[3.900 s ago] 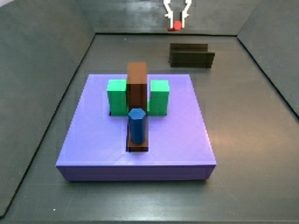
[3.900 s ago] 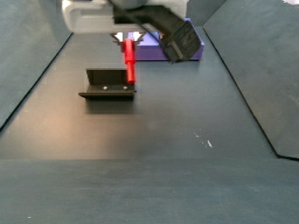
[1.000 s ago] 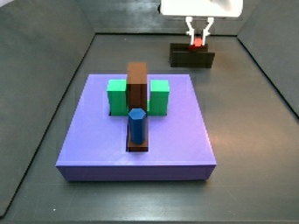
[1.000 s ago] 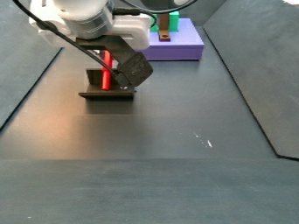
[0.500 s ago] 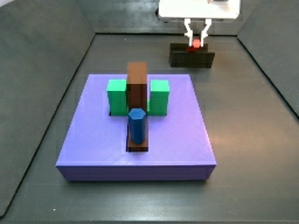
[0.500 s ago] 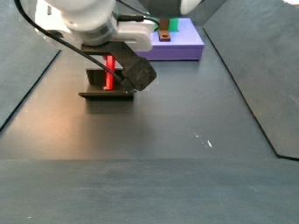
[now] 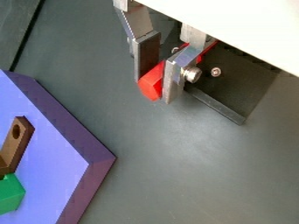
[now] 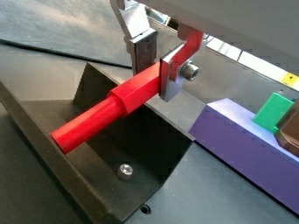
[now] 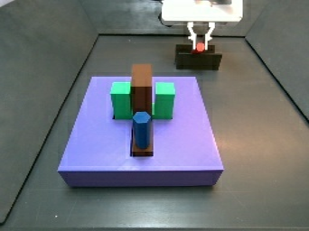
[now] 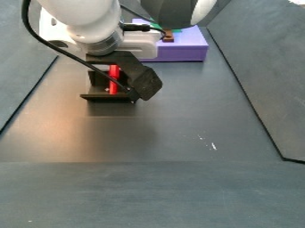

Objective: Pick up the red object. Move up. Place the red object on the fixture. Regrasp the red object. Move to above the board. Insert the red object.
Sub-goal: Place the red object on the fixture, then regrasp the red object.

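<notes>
In a wrist view the gripper (image 8: 159, 66) is clenched on the red object (image 8: 107, 112), whose lower end reaches into the fixture (image 8: 82, 166). If the fingers let go before the peg rests firmly, it could tip out.

In a side view the arm stands over the fixture (image 10: 109, 94), wrist pointing down, well apart from the board (image 9: 97, 144).
</notes>
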Available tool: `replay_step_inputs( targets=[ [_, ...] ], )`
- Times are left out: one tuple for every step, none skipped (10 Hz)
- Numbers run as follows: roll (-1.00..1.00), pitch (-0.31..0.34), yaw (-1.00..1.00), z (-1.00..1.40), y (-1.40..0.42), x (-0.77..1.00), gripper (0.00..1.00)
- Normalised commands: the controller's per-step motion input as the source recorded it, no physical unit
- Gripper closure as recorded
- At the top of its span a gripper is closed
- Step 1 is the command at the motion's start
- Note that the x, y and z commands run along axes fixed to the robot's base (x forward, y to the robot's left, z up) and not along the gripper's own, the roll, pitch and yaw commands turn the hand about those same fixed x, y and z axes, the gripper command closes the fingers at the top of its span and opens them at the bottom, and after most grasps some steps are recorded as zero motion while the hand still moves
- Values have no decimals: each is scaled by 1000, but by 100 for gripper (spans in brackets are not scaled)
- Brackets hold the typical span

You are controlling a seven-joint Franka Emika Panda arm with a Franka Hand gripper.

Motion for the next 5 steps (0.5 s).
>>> replay_step_inputs(
  targets=[
    [-166, 0, -29, 0, 143, 0, 100],
    [-3, 0, 0, 0, 0, 29, 100],
    [0, 0, 0, 0, 0, 0, 100],
    [0, 0, 0, 0, 0, 0, 0],
    [423, -26, 0, 206, 0, 11, 0]
  ],
)
